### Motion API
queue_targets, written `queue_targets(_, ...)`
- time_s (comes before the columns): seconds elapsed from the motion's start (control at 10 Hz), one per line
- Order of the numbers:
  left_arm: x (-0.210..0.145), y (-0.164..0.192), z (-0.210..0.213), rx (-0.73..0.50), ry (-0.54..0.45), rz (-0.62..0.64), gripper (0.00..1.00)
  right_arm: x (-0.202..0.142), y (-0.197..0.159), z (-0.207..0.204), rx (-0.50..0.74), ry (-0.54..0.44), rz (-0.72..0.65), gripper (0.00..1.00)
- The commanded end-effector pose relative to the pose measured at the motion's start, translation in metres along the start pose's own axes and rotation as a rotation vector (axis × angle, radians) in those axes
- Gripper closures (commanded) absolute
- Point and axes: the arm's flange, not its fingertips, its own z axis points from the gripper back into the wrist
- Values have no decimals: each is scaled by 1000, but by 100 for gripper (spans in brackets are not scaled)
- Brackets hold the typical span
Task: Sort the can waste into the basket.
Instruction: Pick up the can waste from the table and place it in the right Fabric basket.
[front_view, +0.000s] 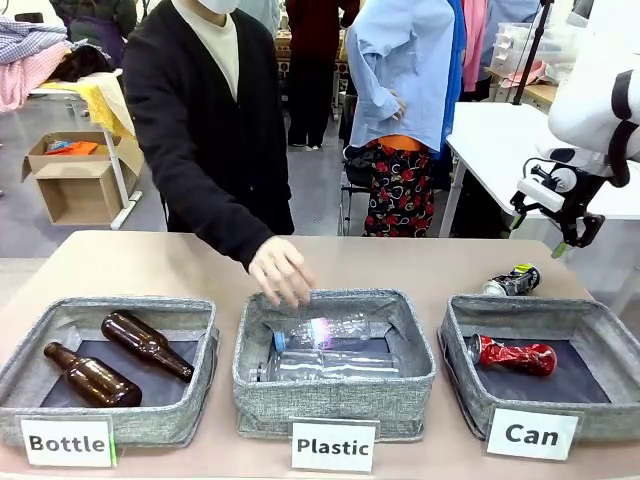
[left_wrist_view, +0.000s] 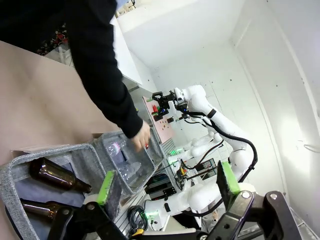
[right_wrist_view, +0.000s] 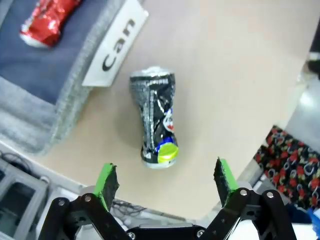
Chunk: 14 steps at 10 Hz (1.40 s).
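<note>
Grey "Can" basket (front_view: 612, 420) (red can (front_view: 512, 354) inside)

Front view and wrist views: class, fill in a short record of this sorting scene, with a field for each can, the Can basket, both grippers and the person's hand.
Red can: crushed, lying inside the Can basket
Black and silver can: crushed, on the table just beyond the basket's far rim
Can basket: holds one can, the red one
Right gripper: open, above the black and silver can, not touching it
Left gripper: open, holding nothing
Person's hand: over the far rim of the Plastic basket
</note>
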Motion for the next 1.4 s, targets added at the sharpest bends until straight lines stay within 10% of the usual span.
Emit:
queue_targets(0.0,-3,-2,0,-8,8,-5,0,3,-1,-3,3,-18,41,0)
queue_targets(1.3,-3,-2,0,-8,8,-5,0,21,-20,-115,151,2,304,0)
